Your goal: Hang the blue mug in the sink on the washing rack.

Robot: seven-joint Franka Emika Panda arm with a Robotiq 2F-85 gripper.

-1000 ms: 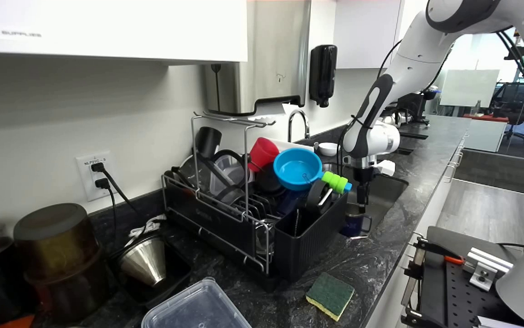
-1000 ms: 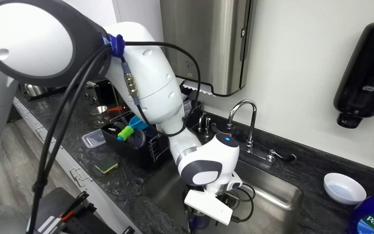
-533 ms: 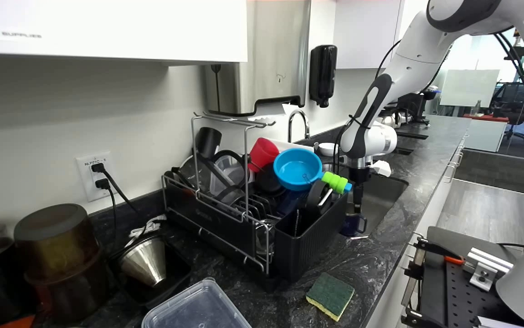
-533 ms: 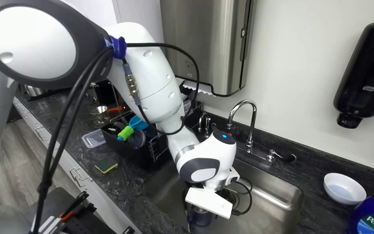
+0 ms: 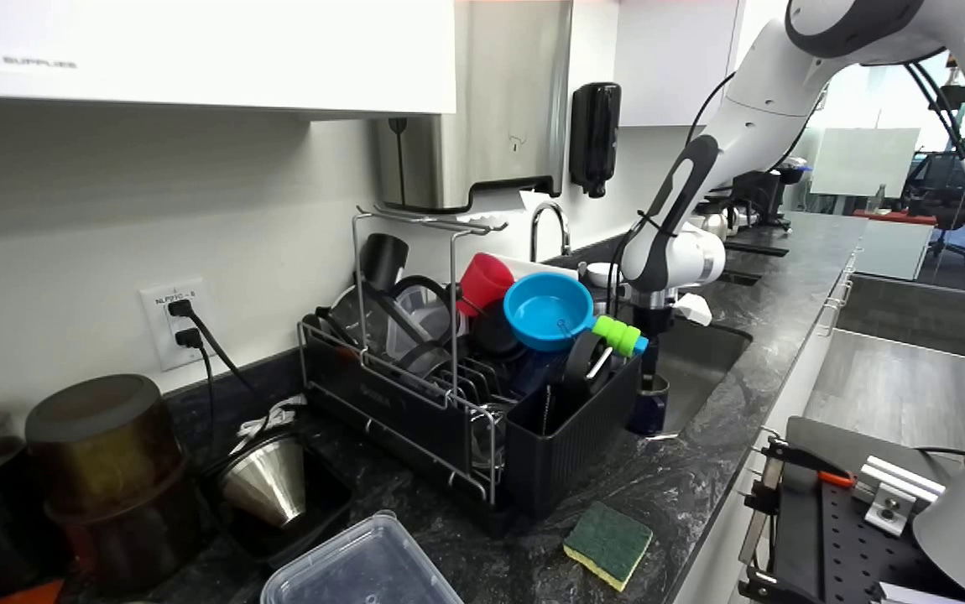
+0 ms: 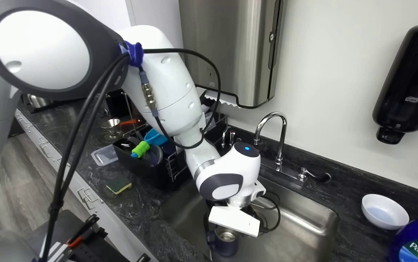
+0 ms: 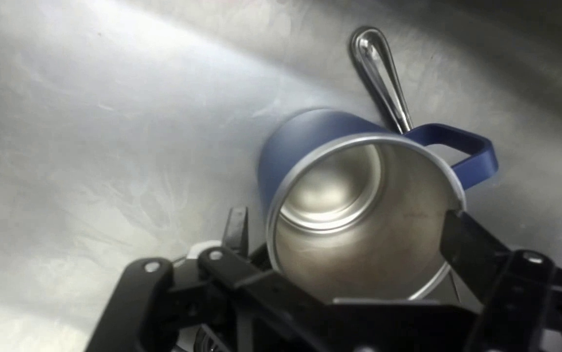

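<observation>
The white jointed robot arm [image 5: 759, 117] has swung a little since the earlier frames, leaning closer to the crowded black washing rack with silver wire frame [image 5: 382, 411], though its lower end hangs over the brushed stainless-steel sink [image 6: 300, 233]. From where I stand, this looks like the grasping step, with the hanging not yet begun: the black two-fingered gripper [image 7: 343, 220] is down at the mouth of the blue metal mug with silver rim [image 5: 649, 411], which stands upright in the sink. The jaws are spread and pinch nothing; in the wrist view one finger [image 7: 235, 232] is beside the mug's outer wall while the other finger [image 7: 471, 254] crosses the rim, and I can't tell whether it dips inside or passes just above. Next, I reckon, the move calls for settling the fingers where they can hold the mug firmly, closing, then lifting straight up before any swing to the rack. Beside the mug lies a polished metal piece of cutlery [image 7: 378, 73], partly hidden by it. The squared blue handle [image 7: 479, 164] juts out in the earlier frames of an exterior view and doesn't show there now, so I suspect the mug has turned.
</observation>
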